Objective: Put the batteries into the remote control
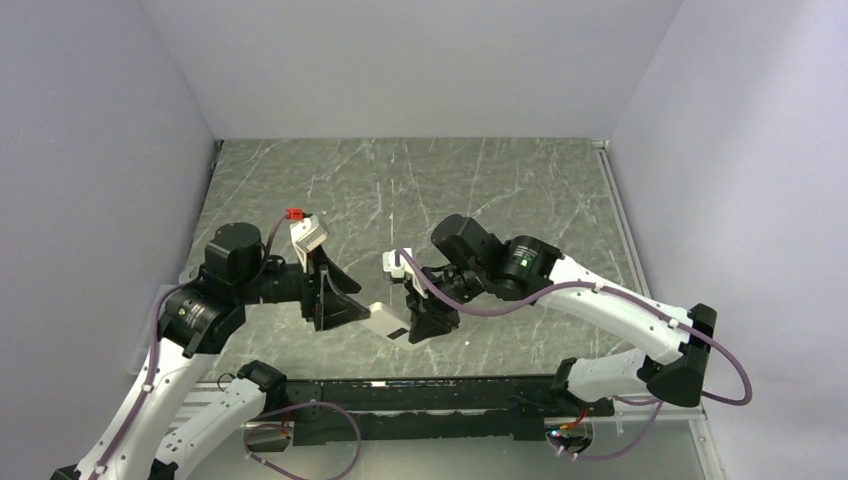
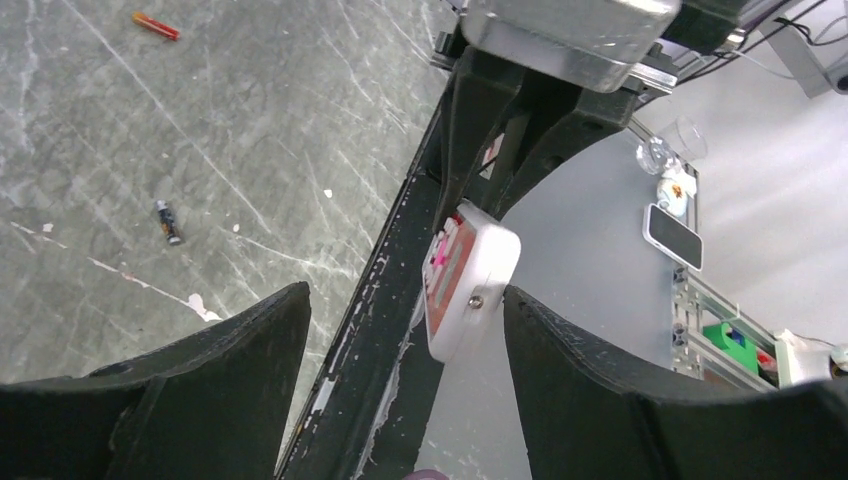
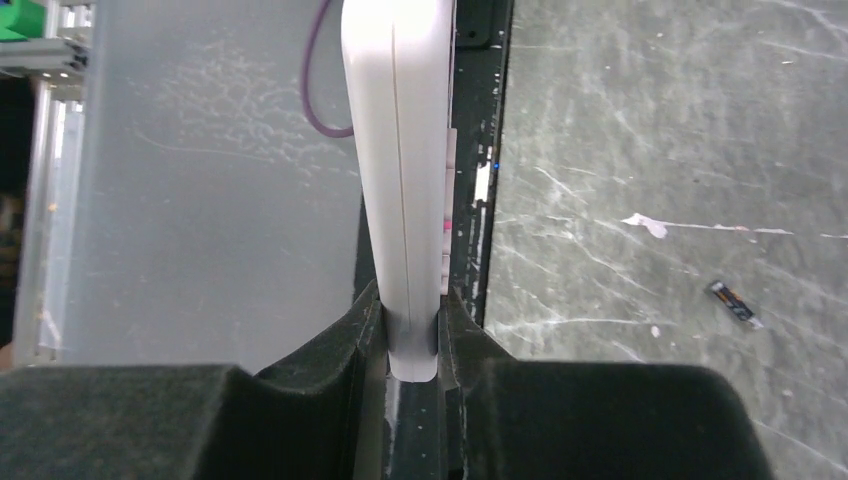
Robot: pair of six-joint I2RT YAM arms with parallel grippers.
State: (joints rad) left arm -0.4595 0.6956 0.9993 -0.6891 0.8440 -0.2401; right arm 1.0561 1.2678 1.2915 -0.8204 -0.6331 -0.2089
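My right gripper (image 3: 412,335) pinches the remote (image 3: 395,150) on edge, mid-frame, presumably so my left gripper (image 2: 402,310), spread wide, can work its free end (a battery (image 2: 168,222) lies loose at mid-left).

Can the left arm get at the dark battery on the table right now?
Probably yes: the left gripper is open and empty, and the battery lies in the open on the table. The right gripper holds the remote away from it.
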